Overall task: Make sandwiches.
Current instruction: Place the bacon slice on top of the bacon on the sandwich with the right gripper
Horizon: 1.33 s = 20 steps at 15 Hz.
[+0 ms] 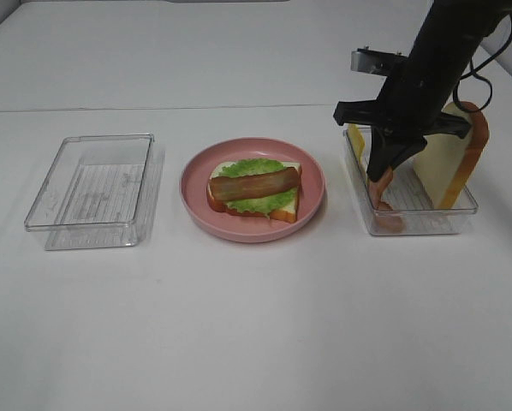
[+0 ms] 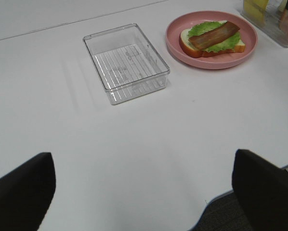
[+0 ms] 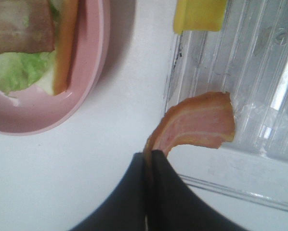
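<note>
The sandwich (image 1: 254,190) lies open on a pink plate (image 1: 196,201): a bread slice, green lettuce and one brown bacon strip on top; the left wrist view shows the sandwich (image 2: 212,37) too. My right gripper (image 1: 383,175) reaches down into the clear tray (image 1: 419,224) on the right. It is shut on the end of a second bacon strip (image 3: 197,124), which curls out from between the right gripper's jaws (image 3: 151,156) over the tray's edge. My left gripper (image 2: 144,187) is open over bare table, holding nothing, well back from the plate.
The right tray also holds a yellow cheese slice (image 1: 356,141) and a bread slice (image 1: 449,158) leaning upright against its far right side. An empty clear tray (image 1: 93,193) sits left of the plate. The table's near edge shows in the left wrist view.
</note>
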Each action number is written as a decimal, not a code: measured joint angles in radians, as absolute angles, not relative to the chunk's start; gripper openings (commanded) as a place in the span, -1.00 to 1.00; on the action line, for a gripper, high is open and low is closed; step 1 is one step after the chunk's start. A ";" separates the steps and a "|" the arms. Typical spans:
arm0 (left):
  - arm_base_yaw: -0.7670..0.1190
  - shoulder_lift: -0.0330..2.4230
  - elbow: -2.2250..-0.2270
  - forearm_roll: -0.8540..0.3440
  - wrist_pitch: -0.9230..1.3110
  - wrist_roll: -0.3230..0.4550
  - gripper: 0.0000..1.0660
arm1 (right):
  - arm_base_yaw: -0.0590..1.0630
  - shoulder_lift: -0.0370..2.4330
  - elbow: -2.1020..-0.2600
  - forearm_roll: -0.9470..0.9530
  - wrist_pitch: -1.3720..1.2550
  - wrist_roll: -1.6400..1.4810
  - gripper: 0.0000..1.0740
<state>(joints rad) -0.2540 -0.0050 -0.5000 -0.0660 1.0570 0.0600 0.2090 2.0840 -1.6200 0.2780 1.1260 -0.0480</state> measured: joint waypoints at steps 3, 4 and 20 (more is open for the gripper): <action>-0.254 -0.005 -0.500 -0.066 1.057 0.060 0.76 | 0.209 1.970 -1.620 0.299 1.165 -0.048 -1.00; -0.254 -0.005 -0.500 -0.066 1.057 0.060 0.76 | 0.209 1.914 -1.621 0.348 1.178 -0.048 -1.00; -0.254 -0.005 -0.500 -0.066 1.057 0.060 0.76 | 0.358 2.162 -1.625 1.166 0.739 -0.276 -1.00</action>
